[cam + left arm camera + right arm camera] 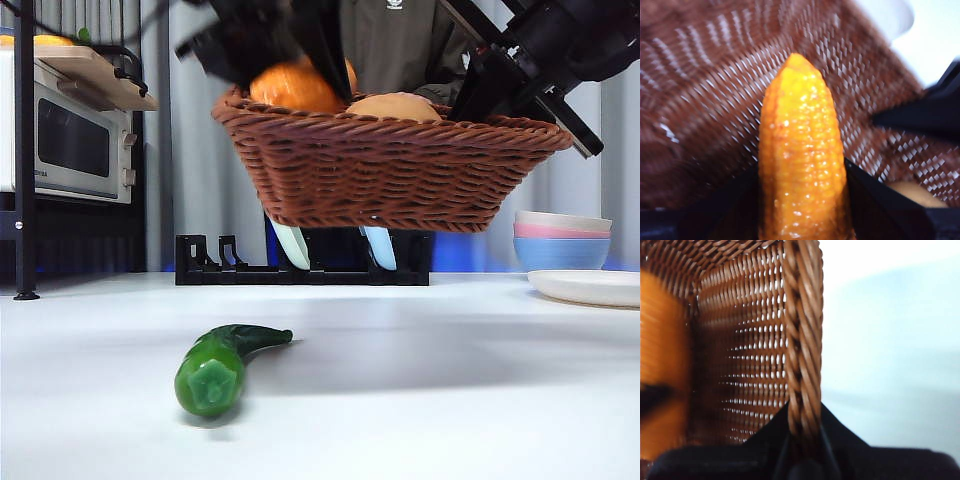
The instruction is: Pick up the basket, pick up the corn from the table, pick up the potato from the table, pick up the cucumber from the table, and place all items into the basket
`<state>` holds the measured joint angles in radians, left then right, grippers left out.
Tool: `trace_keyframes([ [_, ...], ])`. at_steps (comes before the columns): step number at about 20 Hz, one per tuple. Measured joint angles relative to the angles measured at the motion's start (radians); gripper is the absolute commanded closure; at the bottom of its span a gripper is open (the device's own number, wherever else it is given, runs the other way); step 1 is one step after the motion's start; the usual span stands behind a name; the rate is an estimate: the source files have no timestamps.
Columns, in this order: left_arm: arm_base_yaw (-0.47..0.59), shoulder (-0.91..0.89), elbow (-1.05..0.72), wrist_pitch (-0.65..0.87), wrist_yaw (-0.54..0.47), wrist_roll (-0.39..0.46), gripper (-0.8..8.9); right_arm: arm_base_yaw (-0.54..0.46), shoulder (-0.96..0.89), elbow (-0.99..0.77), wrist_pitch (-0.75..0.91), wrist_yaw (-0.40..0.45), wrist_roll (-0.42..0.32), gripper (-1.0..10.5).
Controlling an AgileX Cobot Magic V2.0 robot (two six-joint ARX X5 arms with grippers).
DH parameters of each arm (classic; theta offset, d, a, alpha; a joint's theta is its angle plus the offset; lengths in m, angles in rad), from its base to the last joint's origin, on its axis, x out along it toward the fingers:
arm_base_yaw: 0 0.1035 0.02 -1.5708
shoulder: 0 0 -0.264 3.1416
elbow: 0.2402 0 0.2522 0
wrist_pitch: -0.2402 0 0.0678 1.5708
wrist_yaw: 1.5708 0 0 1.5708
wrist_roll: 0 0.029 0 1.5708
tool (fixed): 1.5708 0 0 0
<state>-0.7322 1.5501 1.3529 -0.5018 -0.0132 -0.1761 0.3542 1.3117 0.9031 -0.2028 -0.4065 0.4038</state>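
Basket (pixel 390 180): woven wicker, stiff, judged light; held clear above the table by the right gripper (pixel 802 460), its jaws clamped across the braided rim, a sound hold.
Cucumber (pixel 222 362): on the table, below and in front of the basket; glossy, probably slippery; best taken across mid-length.
Corn (pixel 801 155): over the basket's inside, pinched between the left gripper (pixel 802 200) jaws; bumpy skin grips well.
Potato (pixel 394 106): lying in the basket beside the corn; smooth, rounded.
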Motion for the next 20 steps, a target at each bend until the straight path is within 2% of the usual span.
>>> trace_keyframes([
  [3,-0.023,0.011,0.000,0.006,-0.021,0.016,7.83,0.000,0.000,0.000,-0.010,0.003,0.000,9.6],
  [4,-0.027,0.008,0.000,0.010,-0.021,0.021,6.74,0.000,0.000,0.000,-0.008,0.003,0.000,9.6],
  [6,-0.030,0.006,0.000,0.010,-0.022,0.029,3.44,0.000,0.000,0.000,-0.008,0.002,0.000,9.6],
  [7,-0.030,0.006,0.000,0.009,-0.021,0.031,3.10,0.000,0.000,0.000,-0.008,0.002,0.000,9.6],
  [11,-0.035,0.006,0.013,-0.028,-0.013,0.029,3.10,0.000,0.000,0.000,-0.009,0.003,0.000,9.6],
  [15,-0.061,-0.029,0.160,-0.209,-0.006,0.028,3.11,0.000,0.000,0.000,-0.009,0.003,0.000,9.6],
  [18,-0.106,-0.153,0.280,-0.369,-0.010,0.038,3.11,-0.008,0.000,0.000,-0.007,0.003,0.000,9.6],
  [20,-0.128,-0.260,0.291,-0.473,-0.010,0.039,3.12,-0.023,0.000,0.000,-0.008,0.001,0.000,9.6],
])
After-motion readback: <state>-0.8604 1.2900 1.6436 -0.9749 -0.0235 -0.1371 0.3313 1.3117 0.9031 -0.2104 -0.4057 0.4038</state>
